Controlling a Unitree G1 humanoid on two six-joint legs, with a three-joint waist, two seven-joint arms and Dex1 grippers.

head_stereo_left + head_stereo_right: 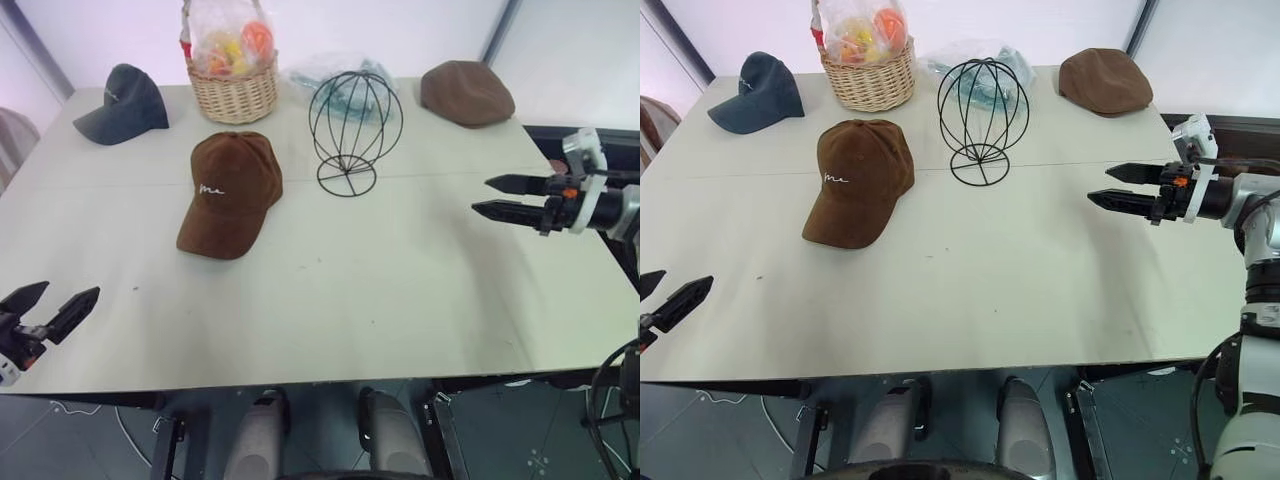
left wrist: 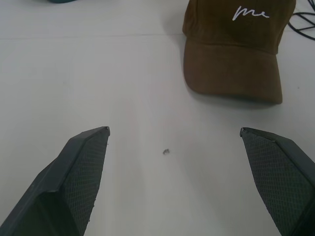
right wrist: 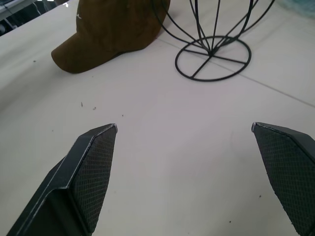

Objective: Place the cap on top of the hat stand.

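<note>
The cap (image 1: 230, 193) lies flat on the table (image 1: 330, 300), in the middle of its far half, with the brim toward the robot and the white script facing up. Just beside it, on its right, stands the hat stand (image 1: 354, 130), upright on its ring base and with nothing on it; the two do not touch. Behind them are a basket (image 1: 233, 92) with wrapped things inside, a grey cap (image 1: 124, 104) at the far left and a flat brown cap (image 1: 466, 92) at the far right. The left gripper (image 1: 48, 307) hovers over the near left corner, fingers wide apart, holding nothing. The right gripper (image 1: 498, 196) hovers at the right side, pointing toward the stand, also wide open and empty.
</note>
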